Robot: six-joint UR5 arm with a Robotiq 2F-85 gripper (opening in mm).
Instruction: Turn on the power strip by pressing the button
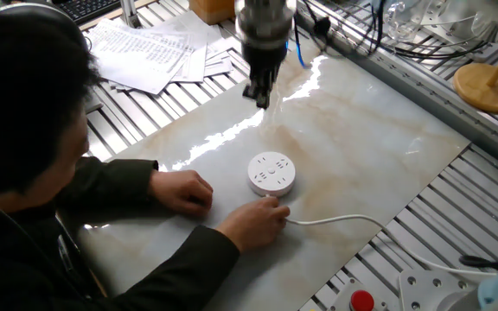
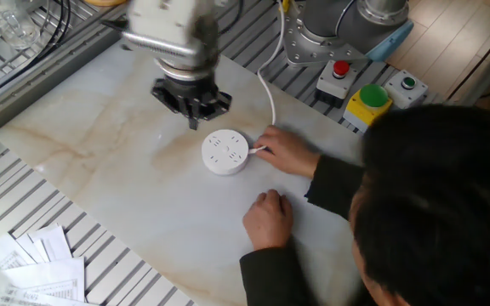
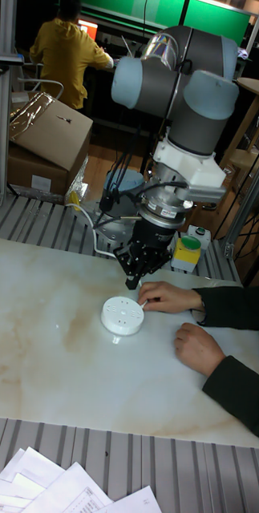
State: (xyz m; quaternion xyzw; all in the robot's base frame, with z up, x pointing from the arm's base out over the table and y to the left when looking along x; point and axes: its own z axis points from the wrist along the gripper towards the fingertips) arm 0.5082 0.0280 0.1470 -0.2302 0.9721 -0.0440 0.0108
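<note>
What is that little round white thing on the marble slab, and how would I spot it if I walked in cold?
Start at the pale marble slab covering the table, then look near its middle, just in front of the person's hands. The power strip is a small round white puck with dark socket slots on top and a thin white cord trailing off. Nothing else on the slab is round and white.

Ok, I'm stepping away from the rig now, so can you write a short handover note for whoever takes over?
Gripper: in the air just behind the power strip, touching nothing; the jaws are closed.
Power strip: flat on the marble slab, sockets up, cord trailing off the slab.
A person's hand is at the strip's edge, the other hand rests nearby.
Done: nothing pressed yet.
Left: hands away, descend, press the button.
</note>
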